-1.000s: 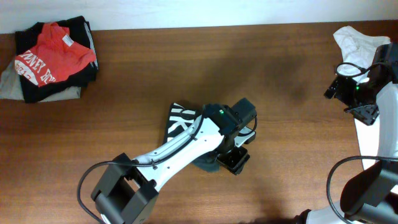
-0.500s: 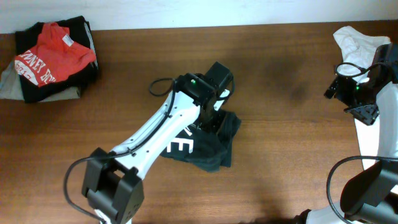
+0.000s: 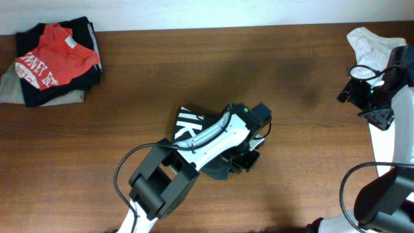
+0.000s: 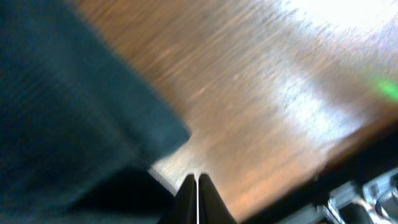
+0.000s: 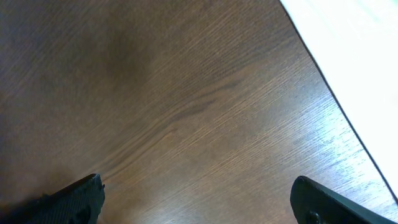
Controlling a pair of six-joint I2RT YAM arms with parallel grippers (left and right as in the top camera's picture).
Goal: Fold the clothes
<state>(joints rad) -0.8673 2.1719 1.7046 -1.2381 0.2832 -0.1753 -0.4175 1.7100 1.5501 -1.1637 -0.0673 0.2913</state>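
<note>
Here the tabletop (image 3: pixel 194 71) carries a folded pile (image 3: pixel 55 61) at far left, topped in red, and a loose white garment (image 3: pixel 369 42) at far right. The dark lettered shirt (image 3: pixel 187 123) lies bunched at centre, seemingly mid-fold. The left claw (image 4: pixel 198 186) is pressed together at its edge; whether it pinches cloth I cannot tell. The right claw (image 5: pixel 199 199) gapes, idle. The next move likely calls for laying the fold flat and square.
</note>
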